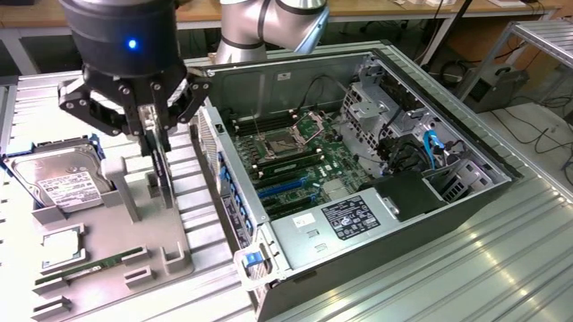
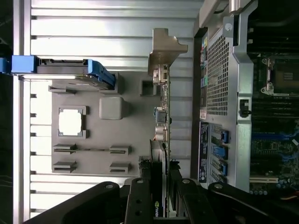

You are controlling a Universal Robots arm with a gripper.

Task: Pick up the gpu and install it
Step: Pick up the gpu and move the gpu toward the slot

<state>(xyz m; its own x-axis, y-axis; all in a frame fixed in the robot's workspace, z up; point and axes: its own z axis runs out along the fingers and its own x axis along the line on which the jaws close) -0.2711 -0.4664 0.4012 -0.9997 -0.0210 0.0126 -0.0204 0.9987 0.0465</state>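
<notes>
- The claw (image 1: 154, 136) hangs over the grey parts holder (image 1: 152, 231) on the exterior view's left, just beside the open computer case (image 1: 309, 285).
- Its black fingers (image 1: 139, 127) are drawn in on either side of the gpu (image 1: 162, 173), neither spread wide nor fully together. They pinch the thin black card between them near its upper end.
- The gpu stands on edge, upright, straight below the claw, and runs down from the fingers to the holder. Whether its lower edge sits in the holder or hangs just clear of it cannot be told.
- In the wrist view the claw (image 2: 159, 177) has the gpu (image 2: 161, 116) edge-on between its pads (image 2: 145, 173), one flat against each face. The card stretches away from the claw over the holder (image 2: 135, 135).
- The card's pale metal bracket (image 2: 164, 49) is at the end farthest from the claw, over the slatted metal counter (image 2: 107, 28).
- The holder carries other parts on the side of the gpu away from the case:
  - a silver hard drive (image 1: 56, 184) with a white label, in blue rails, propped up at the holder's far end;
  - a square processor chip (image 1: 56, 247) lying flat in its recess;
  - a narrow green memory stick (image 1: 94, 263) standing on its long edge toward the holder's near end.
- The case lies on its side on the counter (image 1: 474, 268) with its panel off, showing the motherboard (image 1: 309, 157) and its blue slots (image 1: 279, 190). The gpu is outside the case, close to its perforated rear wall (image 2: 216, 70).
</notes>
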